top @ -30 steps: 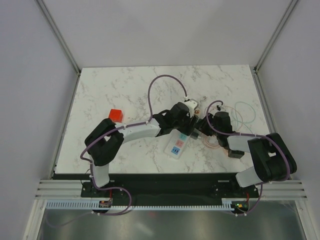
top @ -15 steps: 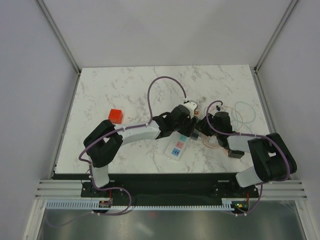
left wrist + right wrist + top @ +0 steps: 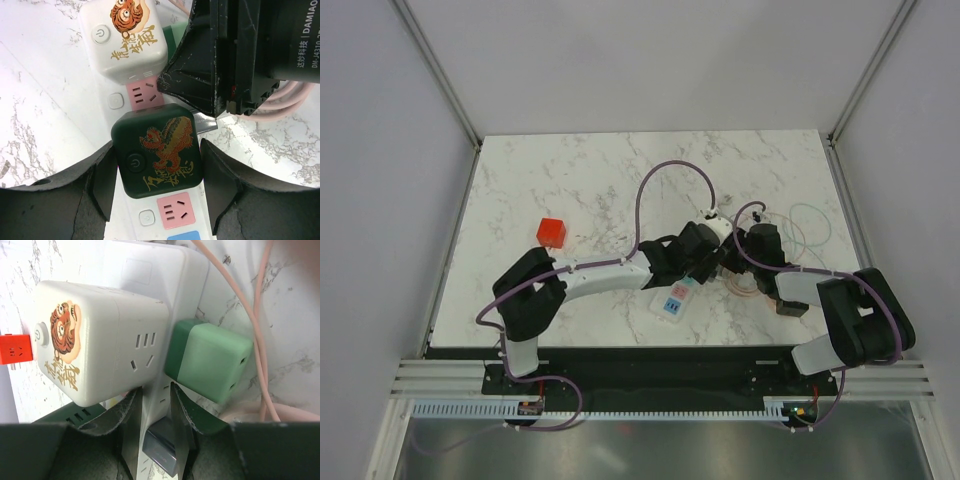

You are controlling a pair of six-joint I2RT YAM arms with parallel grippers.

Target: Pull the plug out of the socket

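Item, my left gripper: parted to the width of the dark green plug, one finger flush against each side. The plug is held just above the socket with a bare pink outlet at either end of it. Item, my right gripper: fingers nearly together, tips down on the socket beside the white tiger cube and the pale green adapter; whether they pinch anything I cannot tell. Item, the socket: lying slantwise on the marble table, right of centre, towards the near edge.
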